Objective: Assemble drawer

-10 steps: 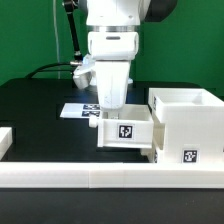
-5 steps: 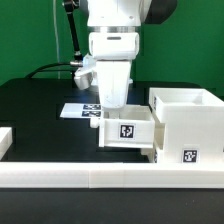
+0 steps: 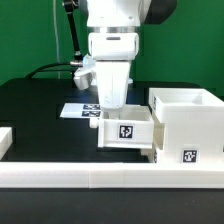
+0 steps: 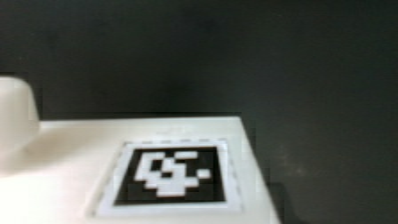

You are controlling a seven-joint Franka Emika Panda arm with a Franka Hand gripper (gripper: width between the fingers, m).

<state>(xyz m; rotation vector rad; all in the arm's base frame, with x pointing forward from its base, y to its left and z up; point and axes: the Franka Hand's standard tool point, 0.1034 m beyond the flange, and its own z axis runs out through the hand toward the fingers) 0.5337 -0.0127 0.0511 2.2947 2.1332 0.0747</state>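
Note:
A small white drawer box (image 3: 126,133) with a black marker tag on its front sits above the black table, touching the larger white drawer case (image 3: 188,125) on the exterior view's right. My gripper (image 3: 112,112) reaches straight down onto the small box's back left part. Its fingertips are hidden behind the box wall. The wrist view shows a white panel with a tag (image 4: 169,175) very close up, with black table beyond. No finger shows there clearly.
The marker board (image 3: 78,110) lies on the table behind the gripper. A long white ledge (image 3: 100,178) runs along the front. A white piece (image 3: 5,140) sits at the far left edge. A rounded white shape (image 4: 15,110) is at the wrist view's edge.

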